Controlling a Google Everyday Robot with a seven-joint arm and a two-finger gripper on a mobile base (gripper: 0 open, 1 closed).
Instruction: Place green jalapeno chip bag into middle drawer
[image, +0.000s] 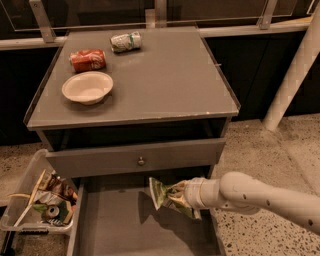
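Green crinkly jalapeno chip bag hanging over grey middle drawer, near its right wall, clamped in white two-finger gripper. Likely light, soft, slippery; best pinched at crimped edge.

Below the front edge of the desk you see the smooth gripper pinching the crinkly green jalapeno chip bag over the matt middle drawer.

the tool, clamping the green jalapeno chip bag, hangs over the middle drawer; its floor lies open to the left. the knobbed drawer front looms just behind, and a cluttered bin flanks the drawer's left wall.
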